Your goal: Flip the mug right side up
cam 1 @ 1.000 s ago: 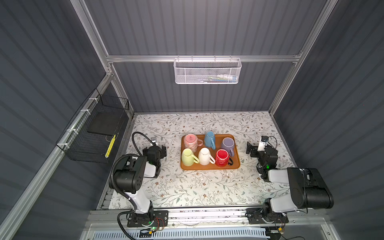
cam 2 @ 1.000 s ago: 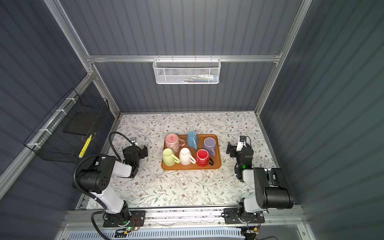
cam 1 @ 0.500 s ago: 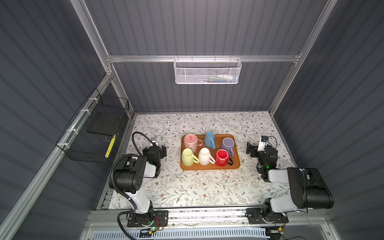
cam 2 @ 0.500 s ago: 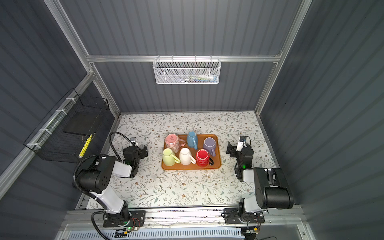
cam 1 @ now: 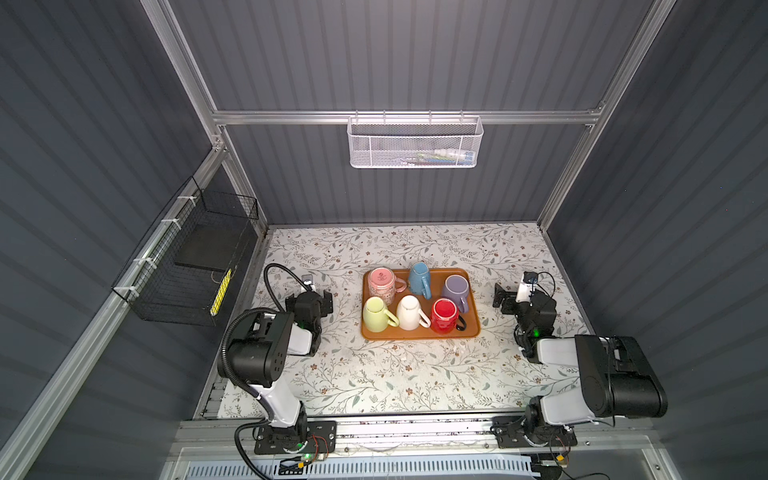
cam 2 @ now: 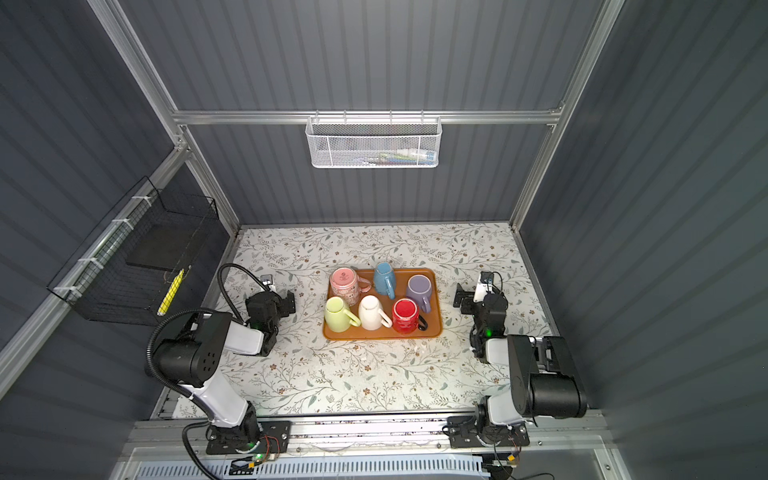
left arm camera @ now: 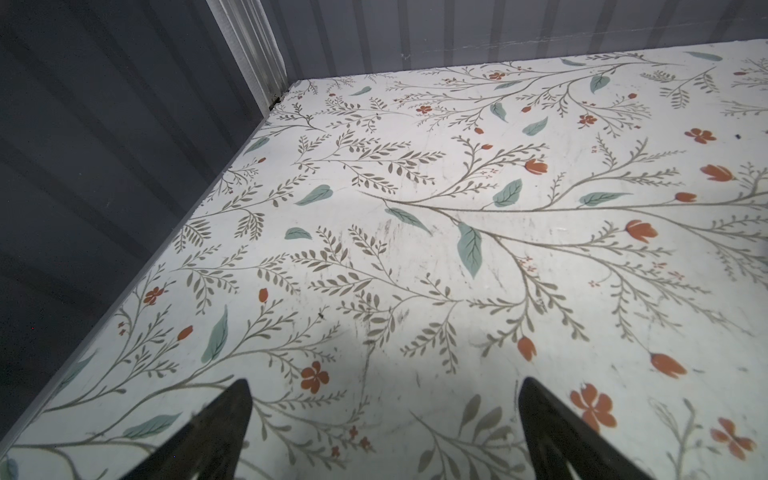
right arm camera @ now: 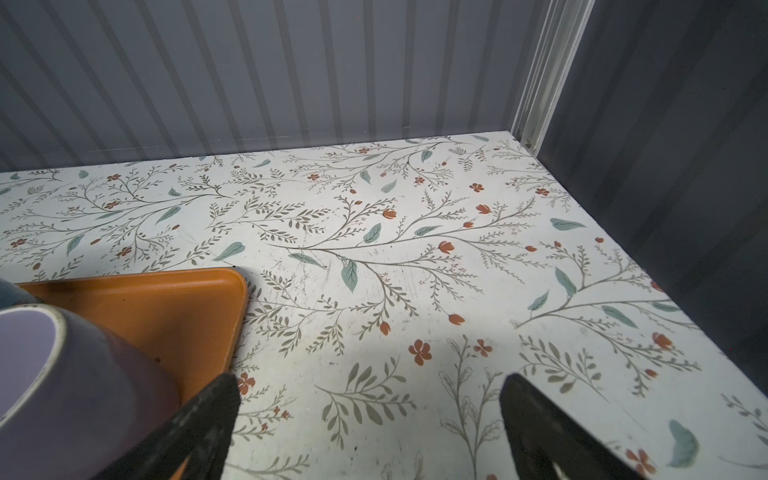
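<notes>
Several mugs stand on an orange tray (cam 1: 419, 335) (cam 2: 382, 336) mid-table in both top views: pink (cam 1: 381, 282), blue (cam 1: 417, 277), purple (cam 1: 456, 289), yellow-green (cam 1: 375, 313), white (cam 1: 409, 312) and red (cam 1: 444, 316). The pink, purple and red ones show flat bases upward. My left gripper (cam 1: 321, 301) (left arm camera: 384, 386) rests low on the table left of the tray, open and empty. Right of the tray, my right gripper (cam 1: 500, 299) (right arm camera: 370, 382) is also open and empty. The right wrist view shows the purple mug (right arm camera: 62, 374) base-up beside one fingertip.
A white mesh basket (cam 1: 415, 143) hangs on the back wall. A black wire basket (cam 1: 187, 270) hangs on the left wall. Dark ribbed walls close in the floral tabletop (cam 1: 395, 374) on three sides. The tray corner (right arm camera: 166, 307) lies close to my right gripper.
</notes>
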`<state>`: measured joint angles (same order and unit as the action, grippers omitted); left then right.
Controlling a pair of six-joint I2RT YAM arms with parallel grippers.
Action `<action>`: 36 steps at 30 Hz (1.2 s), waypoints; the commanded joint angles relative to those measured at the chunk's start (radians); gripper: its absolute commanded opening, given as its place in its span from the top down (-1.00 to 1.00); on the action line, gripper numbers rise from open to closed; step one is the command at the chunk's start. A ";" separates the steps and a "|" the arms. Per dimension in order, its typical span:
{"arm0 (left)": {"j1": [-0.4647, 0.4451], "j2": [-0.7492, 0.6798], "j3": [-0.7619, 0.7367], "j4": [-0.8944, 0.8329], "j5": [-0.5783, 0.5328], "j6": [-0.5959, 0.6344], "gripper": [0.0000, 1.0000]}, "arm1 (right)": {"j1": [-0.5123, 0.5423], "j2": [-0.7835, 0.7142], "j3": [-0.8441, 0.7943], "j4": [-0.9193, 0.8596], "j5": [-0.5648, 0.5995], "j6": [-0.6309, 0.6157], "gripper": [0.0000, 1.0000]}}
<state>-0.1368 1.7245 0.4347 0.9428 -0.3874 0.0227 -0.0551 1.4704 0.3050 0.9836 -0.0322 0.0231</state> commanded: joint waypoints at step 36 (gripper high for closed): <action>-0.268 -0.677 0.425 -1.333 0.159 -0.374 -0.60 | 0.713 -0.320 0.632 -1.237 -0.143 -0.041 -0.62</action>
<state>-0.4007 1.0840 0.8127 -0.1551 -0.3462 -0.2619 0.5663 1.0710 0.8791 -0.0593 -0.1638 0.0151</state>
